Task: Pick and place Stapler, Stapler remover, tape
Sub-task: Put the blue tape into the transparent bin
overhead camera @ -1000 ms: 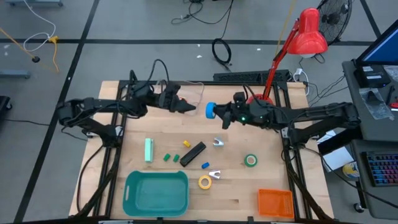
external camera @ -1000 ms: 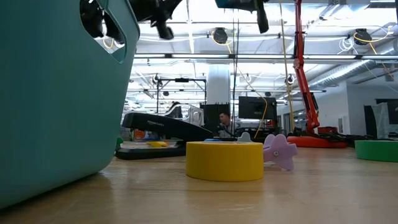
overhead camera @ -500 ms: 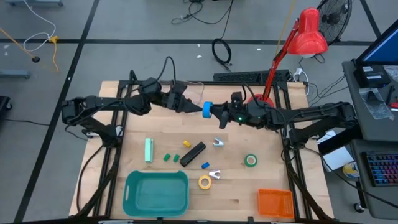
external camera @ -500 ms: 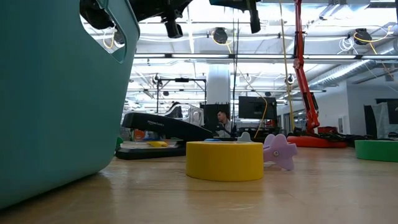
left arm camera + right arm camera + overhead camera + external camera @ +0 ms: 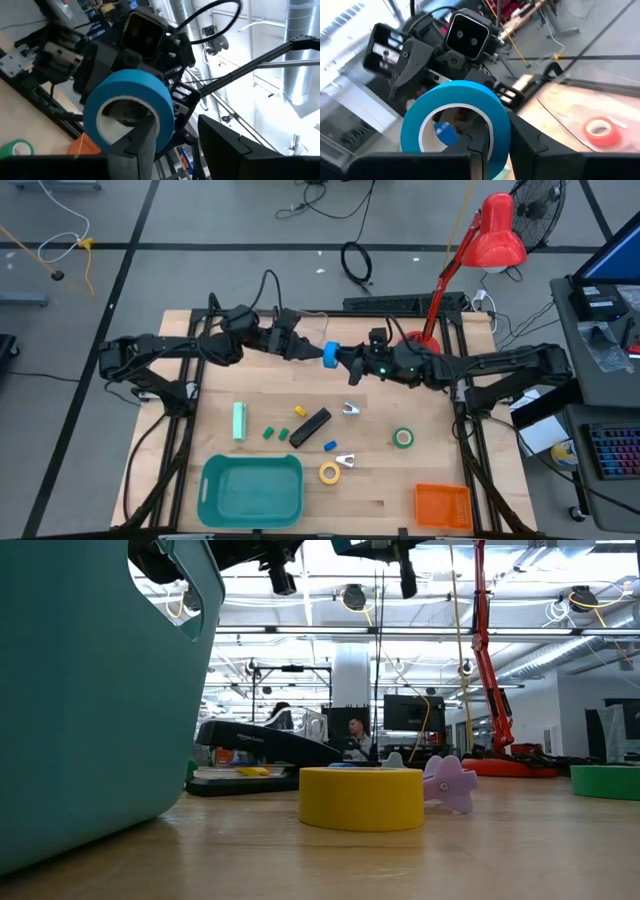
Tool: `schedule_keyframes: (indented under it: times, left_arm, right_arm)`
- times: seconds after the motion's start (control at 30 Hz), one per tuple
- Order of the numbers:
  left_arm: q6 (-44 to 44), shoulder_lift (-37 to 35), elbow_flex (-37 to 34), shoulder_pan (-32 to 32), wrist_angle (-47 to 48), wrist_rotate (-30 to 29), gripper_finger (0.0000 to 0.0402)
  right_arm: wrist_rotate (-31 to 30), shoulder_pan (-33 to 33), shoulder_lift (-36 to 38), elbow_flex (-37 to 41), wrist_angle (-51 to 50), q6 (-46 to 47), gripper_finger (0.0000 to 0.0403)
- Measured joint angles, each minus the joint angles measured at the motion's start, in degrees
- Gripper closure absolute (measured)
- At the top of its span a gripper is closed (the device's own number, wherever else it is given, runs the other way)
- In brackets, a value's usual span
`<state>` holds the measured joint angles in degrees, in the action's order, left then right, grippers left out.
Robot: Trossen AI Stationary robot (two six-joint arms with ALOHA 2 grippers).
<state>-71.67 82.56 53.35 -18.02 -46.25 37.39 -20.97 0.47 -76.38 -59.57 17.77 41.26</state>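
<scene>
The blue tape roll [image 5: 330, 355] is held above the table's far middle by my right gripper [image 5: 345, 361], which is shut on it. My left gripper [image 5: 308, 349] is open and faces it from the left. One of its fingers [image 5: 137, 142] stands at the ring's hole and the other [image 5: 225, 147] stands outside, apart from the roll [image 5: 127, 107]. The yellow tape [image 5: 329, 472], green tape [image 5: 403, 438], black stapler [image 5: 311, 426] and two staple removers [image 5: 350, 409] [image 5: 345, 461] lie on the table. An orange-red ring [image 5: 600, 127] lies on the table in the right wrist view. My right gripper holds the blue roll's wall [image 5: 501, 134] with one finger [image 5: 472, 145] inside the ring and one [image 5: 530, 145] outside. It comes level from the table's right. The roll is lifted clear and stands on edge, its hole facing my left gripper. My left gripper: I cannot tell whether its inner finger touches the roll.
A teal bin [image 5: 250, 488] stands at the near left and an orange bin [image 5: 442, 505] at the near right. A light green block [image 5: 239, 421] and small green, yellow and blue bits lie by the stapler. A red lamp [image 5: 495, 235] stands at the far right.
My right gripper has carried the blue roll a little toward the table's left. My left gripper has moved right and slightly toward the far edge to meet it, so the gap between them has closed.
</scene>
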Motion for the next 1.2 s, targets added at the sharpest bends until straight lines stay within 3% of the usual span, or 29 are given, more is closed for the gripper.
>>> schedule_keyframes:
  times: [0.33, 0.43, 0.57, 0.6, 0.9, 1.0, 1.2]
  left_arm:
    - [4.9, 0.0, 3.8, 1.4, 9.5, 0.0, 0.0259]
    - [6.5, 0.0, 4.3, 1.6, 10.9, -0.4, 0.0291]
    - [7.6, 0.0, 4.3, 1.5, 11.0, -0.6, 0.0368]
    - [7.8, 0.0, 4.3, 1.2, 10.6, -0.4, 0.0367]
    - [9.8, -3.7, 4.4, -3.8, 13.4, 4.1, 0.0367]
    - [12.8, -5.3, 4.4, -7.4, 23.3, 2.2, 0.0367]
    - [23.0, -5.6, 4.2, -15.3, 57.1, -2.4, 0.0367]
  right_arm:
    - [0.3, 0.0, -0.3, 0.1, 0.8, -0.7, 0.036]
    - [0.5, 0.0, -0.3, 0.1, 1.1, -1.1, 0.036]
    - [0.6, 0.1, -0.3, 0.1, 1.5, -1.6, 0.0358]
    - [0.6, 0.2, -0.3, 0.1, 1.7, -1.7, 0.0354]
    - [3.3, 1.7, 2.1, 0.2, 6.1, -4.2, 0.0268]
    - [4.4, 2.6, 3.5, 0.2, 6.0, -4.4, 0.0241]
    - [4.6, 4.2, 4.3, 0.2, 6.3, -5.7, 0.0215]
